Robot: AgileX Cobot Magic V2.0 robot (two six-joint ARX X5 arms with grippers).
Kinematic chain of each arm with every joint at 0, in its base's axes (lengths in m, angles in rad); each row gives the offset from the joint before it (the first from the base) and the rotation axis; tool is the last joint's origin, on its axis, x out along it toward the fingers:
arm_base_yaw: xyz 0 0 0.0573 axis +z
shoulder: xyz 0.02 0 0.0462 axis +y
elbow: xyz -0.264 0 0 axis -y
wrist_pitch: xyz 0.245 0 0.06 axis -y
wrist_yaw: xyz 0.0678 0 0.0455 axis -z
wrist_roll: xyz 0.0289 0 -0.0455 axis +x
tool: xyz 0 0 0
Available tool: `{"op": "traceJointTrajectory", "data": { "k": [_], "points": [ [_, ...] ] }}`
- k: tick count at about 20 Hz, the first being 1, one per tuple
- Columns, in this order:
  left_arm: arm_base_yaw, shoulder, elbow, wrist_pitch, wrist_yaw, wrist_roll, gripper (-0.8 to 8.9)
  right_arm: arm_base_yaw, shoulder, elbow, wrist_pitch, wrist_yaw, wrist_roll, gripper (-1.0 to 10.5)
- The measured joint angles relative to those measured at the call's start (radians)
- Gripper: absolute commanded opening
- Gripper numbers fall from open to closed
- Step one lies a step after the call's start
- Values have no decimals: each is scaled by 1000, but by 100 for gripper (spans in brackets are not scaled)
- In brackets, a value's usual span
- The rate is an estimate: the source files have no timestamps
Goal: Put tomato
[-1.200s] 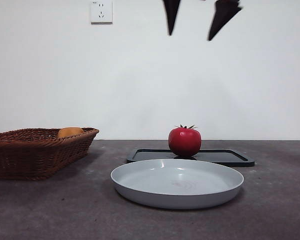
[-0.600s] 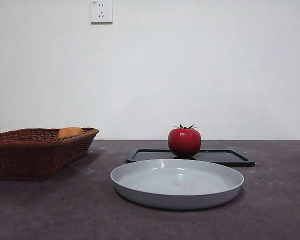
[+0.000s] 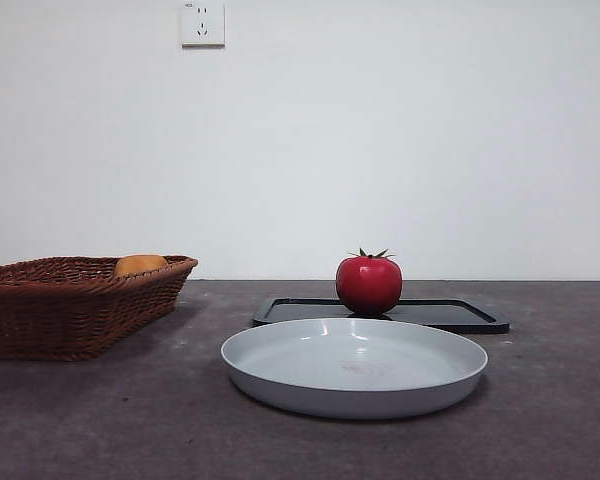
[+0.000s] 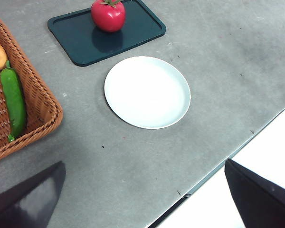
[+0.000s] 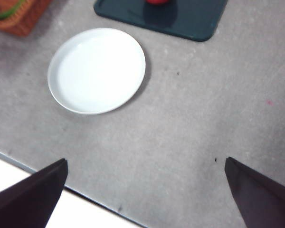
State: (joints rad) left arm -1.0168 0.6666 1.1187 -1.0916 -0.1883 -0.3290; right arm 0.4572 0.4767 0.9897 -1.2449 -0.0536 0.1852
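Sitting upright on the dark tray (image 3: 450, 314), the tomato (image 3: 369, 284) is where you want to look first: it rests on the tray's surface near the middle, green stem up, with nothing gripping it. Take the tray as your landmark. The plate (image 3: 354, 366) lies on the desk (image 3: 100, 420) just in front of the tray, close to it but apart, and holds nothing. The basket (image 3: 70, 300) stands well to the side of the tray, with an orange fruit (image 3: 140, 264) and a green cucumber (image 4: 13, 102) in it. You have both arms held high above the desk, away from the tray. The left end effector (image 4: 142, 194) hangs over the desk's near edge with its jaws spread wide, holding nothing. The right end effector (image 5: 145, 190) is likewise spread wide and empty, on the plate's side of the tray.
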Motion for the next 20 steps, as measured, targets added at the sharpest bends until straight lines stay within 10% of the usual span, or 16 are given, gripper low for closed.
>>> {"op": "traceJointTrajectory", "data": {
  "k": [20],
  "points": [
    [0, 112, 0, 4, -23, -2, 589, 0, -6, 0, 79, 0, 6, 582]
  ]
}}
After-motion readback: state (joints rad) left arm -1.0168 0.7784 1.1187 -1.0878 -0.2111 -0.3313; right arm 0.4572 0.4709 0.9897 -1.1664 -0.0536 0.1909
